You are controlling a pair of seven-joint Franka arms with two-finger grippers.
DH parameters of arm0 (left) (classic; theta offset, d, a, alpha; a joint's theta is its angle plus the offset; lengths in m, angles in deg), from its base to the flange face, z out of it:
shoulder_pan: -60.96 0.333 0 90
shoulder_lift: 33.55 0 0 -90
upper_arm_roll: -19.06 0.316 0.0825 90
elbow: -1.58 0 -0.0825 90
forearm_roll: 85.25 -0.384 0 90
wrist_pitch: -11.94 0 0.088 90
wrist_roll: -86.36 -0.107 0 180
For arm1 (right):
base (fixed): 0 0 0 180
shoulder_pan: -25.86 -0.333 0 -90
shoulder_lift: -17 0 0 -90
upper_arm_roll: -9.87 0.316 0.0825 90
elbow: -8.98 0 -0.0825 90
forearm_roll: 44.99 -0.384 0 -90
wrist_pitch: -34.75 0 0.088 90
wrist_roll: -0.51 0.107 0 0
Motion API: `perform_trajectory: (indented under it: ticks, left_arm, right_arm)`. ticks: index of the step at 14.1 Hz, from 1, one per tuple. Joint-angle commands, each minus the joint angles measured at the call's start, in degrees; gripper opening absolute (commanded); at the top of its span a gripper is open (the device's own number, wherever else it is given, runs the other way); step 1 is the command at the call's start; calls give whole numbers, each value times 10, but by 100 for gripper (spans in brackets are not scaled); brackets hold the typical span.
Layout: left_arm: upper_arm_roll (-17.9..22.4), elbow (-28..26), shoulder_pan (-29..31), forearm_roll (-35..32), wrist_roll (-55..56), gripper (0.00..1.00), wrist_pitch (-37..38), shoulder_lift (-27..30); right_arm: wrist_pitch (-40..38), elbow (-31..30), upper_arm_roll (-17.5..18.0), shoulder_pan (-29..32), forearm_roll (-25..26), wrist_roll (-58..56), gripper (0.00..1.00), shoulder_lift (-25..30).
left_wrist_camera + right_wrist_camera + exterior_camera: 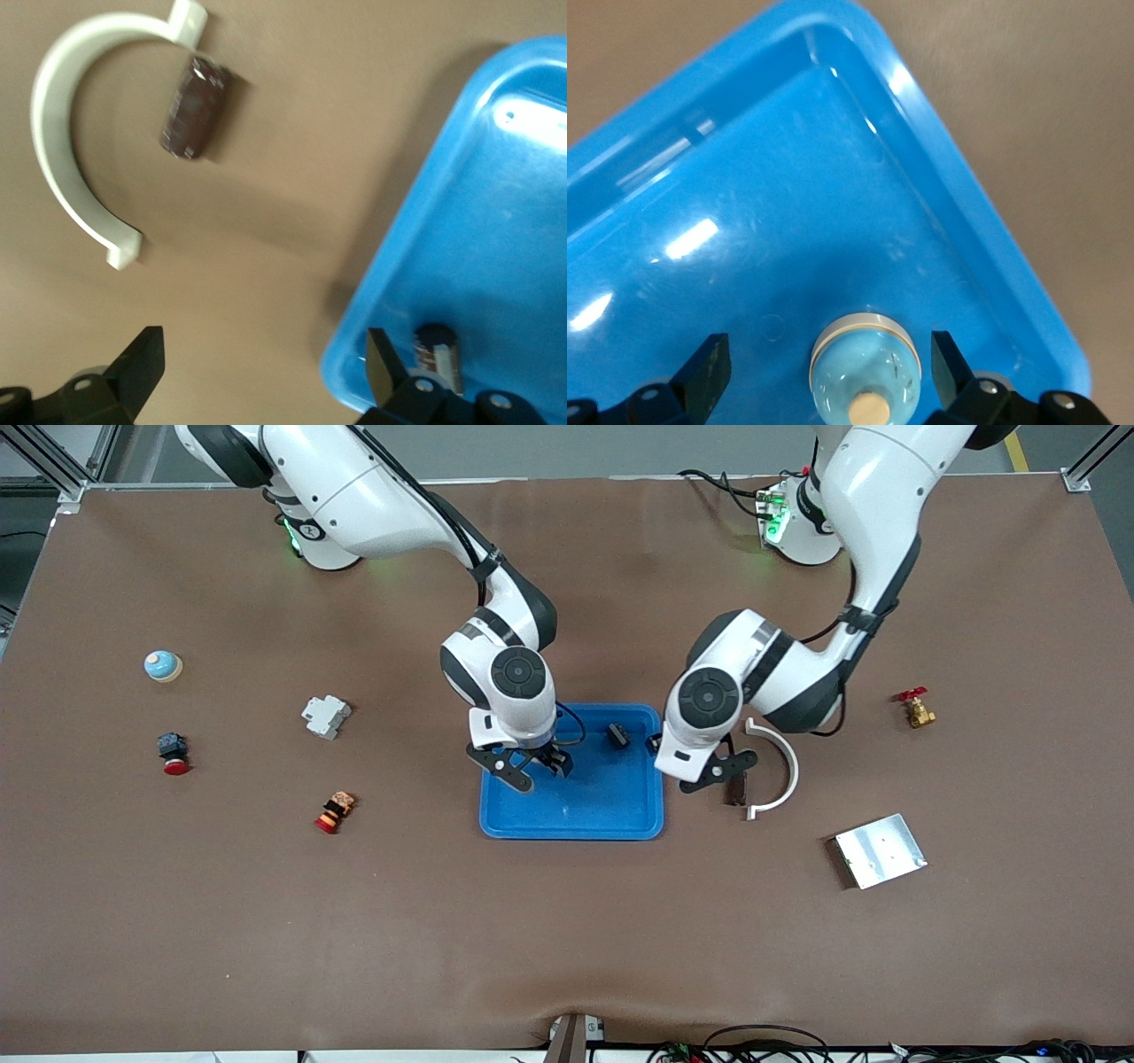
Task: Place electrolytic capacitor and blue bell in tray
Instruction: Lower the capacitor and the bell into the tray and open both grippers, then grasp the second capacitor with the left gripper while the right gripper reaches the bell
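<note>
**Tray** (602,806): bright blue, at table centre

**Blue bell** (866,372): pale-blue dome with a cream button. It sits on the tray floor at about 10 o'clock, clear of the rim, and is hidden under the arm in the front view. This half of the task looks done.

**Right gripper** (539,772): low over the bell, jaws apart, with a gap to the dome on each side.

**Electrolytic capacitor** (437,354): judged to be the small dark cylinder with a pale stripe lying inside the tray at about 2 o'clock. If so, this half is done as well.

**Brown cylinder** (737,788): lies on the table at the tray's 3 o'clock, beside a white half-ring clamp (784,766). It could equally be the capacitor, in which case that pick is left to do.

**Left gripper** (719,772): over bare table between the tray rim and the brown cylinder, jaws wide apart and holding nothing.


**Second pale-blue dome** (163,665): on the table well out at the tray's 10 o'clock, untouched.

**Writing**: none readable, and the print on the capacitor's stripe is too small to make out
</note>
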Motion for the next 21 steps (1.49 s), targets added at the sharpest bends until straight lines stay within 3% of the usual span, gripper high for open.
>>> perform_trajectory:
  ticks: [1, 6, 8, 14, 19, 21]
  left_arm:
    - [-3, -46, 33, -19, -77, 100, -28, 44]
    - [-4, -52, 84, -27, -221, 100, -50, 34]
    - [-3, -70, 101, -35, -256, 100, -105, 22]
    - [-2, -65, 106, -76, -264, 100, -165, -39]
    - [-2, -67, 106, -72, -253, 100, -198, -59]
    - [-1, -66, 109, -72, -252, 100, -205, -67]
  right_arm:
    - [-44, 17, 4, 21, 11, -37, 100, 20]
    - [-128, 12, 3, 72, 13, -145, 100, 82]
    - [-180, 5, 2, 102, 14, -213, 100, 117]
    - [-271, -32, 3, 191, 20, -378, 100, 240]
    - [-249, -110, 4, 251, 20, -505, 100, 317]
    - [-204, -166, 4, 291, 18, -568, 100, 358]
